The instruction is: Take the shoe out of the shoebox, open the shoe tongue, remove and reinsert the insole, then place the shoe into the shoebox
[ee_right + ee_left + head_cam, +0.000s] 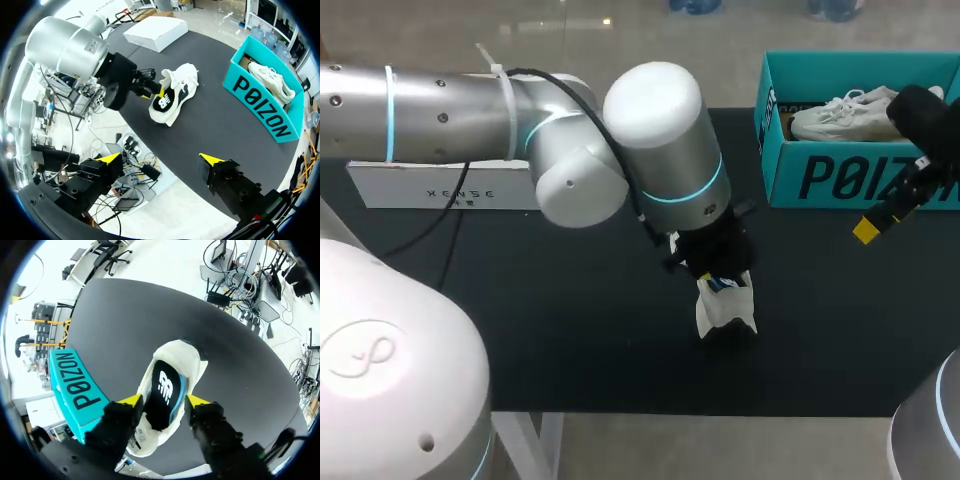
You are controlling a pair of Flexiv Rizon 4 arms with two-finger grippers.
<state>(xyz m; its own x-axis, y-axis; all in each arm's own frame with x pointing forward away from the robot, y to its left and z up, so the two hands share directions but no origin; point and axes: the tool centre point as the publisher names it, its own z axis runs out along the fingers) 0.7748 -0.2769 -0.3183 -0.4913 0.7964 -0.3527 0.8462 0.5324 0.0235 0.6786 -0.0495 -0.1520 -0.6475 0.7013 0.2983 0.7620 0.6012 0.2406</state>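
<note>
A white shoe (pixel 725 305) with a black insole (pixel 165 390) rests on the black table (pixel 570 320) near its front middle. My left gripper (pixel 164 400) has come in from the left past the middle and hangs right over the shoe. Its yellow fingertips (pixel 131 400) press on both sides of the shoe's collar, with the insole showing between them. The right wrist view takes in the same shoe (pixel 175 95) with the left gripper (pixel 150 92) at its heel. My right gripper (pixel 160 159) stands open and empty by the teal shoebox (pixel 850 180) at the right.
A second white shoe (pixel 845 115) lies inside the teal shoebox (pixel 260 105). A flat white box (pixel 440 185) sits at the back left of the table. A black cable (pixel 440 220) hangs from my left arm above the table's left part.
</note>
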